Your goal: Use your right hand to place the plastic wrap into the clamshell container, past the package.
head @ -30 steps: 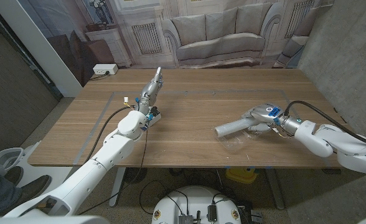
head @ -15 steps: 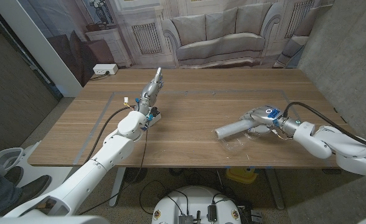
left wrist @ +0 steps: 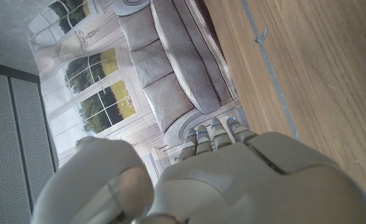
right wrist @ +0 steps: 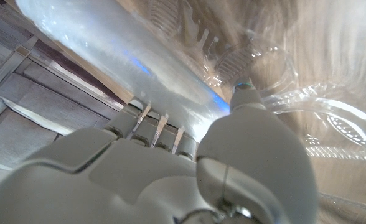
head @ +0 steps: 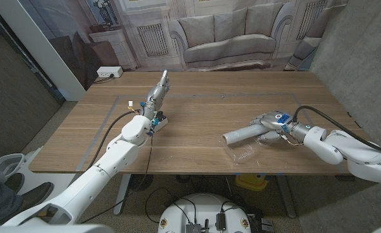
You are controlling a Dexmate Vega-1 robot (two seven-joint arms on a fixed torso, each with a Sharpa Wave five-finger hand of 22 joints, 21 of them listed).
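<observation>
Even soft light; wrist views blurred close-up.

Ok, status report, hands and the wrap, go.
Right hand holds plastic wrap roll, over open clamshell container. Left hand holds nothing, fingers extended. Wrap not yet in. Nothing in the way.

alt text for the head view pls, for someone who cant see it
The right robot hand holds a roll of plastic wrap above a clear clamshell container near the front edge of a wooden table. The left robot hand reaches out over the table's far left part, holding nothing.
</observation>
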